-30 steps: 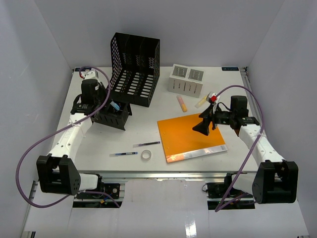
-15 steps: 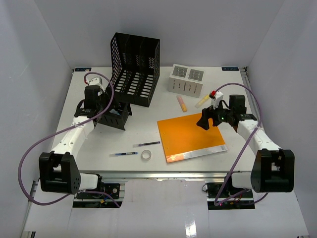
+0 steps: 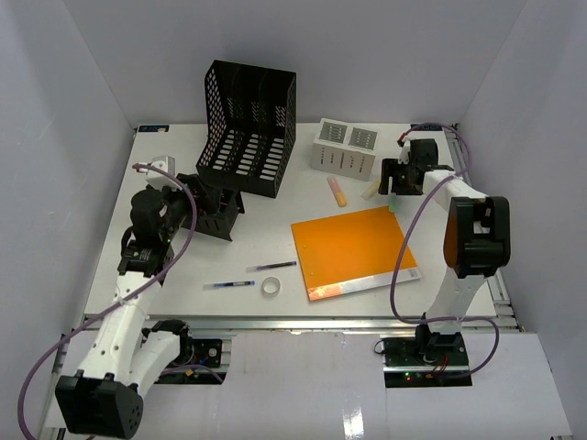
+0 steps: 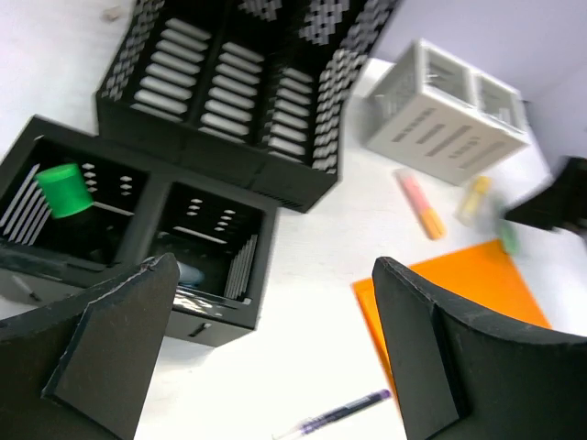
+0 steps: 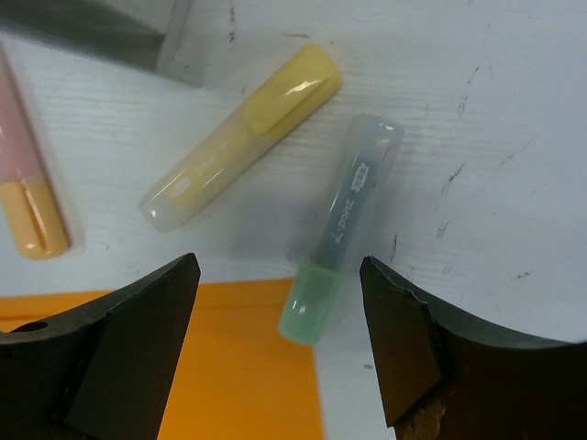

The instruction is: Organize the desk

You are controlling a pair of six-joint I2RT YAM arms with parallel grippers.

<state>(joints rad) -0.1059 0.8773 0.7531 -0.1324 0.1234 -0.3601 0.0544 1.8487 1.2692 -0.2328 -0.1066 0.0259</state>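
Note:
The white desk (image 3: 183, 266) carries loose stationery. My right gripper (image 3: 393, 186) is open and empty, hovering low over a green highlighter (image 5: 339, 240) that lies between its jaws at the corner of an orange folder (image 5: 229, 367). A yellow highlighter (image 5: 243, 137) and a pink-orange one (image 5: 27, 197) lie just beyond. My left gripper (image 3: 204, 197) is open and empty above a small black pen organizer (image 4: 138, 234) that holds a green-capped marker (image 4: 64, 190). A purple pen (image 4: 339, 414) lies on the desk well away from its jaws (image 4: 275, 357).
A black mesh file rack (image 3: 248, 128) stands at the back left and a white mesh organizer (image 3: 344, 147) at the back middle. Two pens (image 3: 229, 284) (image 3: 275, 266) and a tape roll (image 3: 271, 286) lie near the front edge beside the orange folder (image 3: 353, 249).

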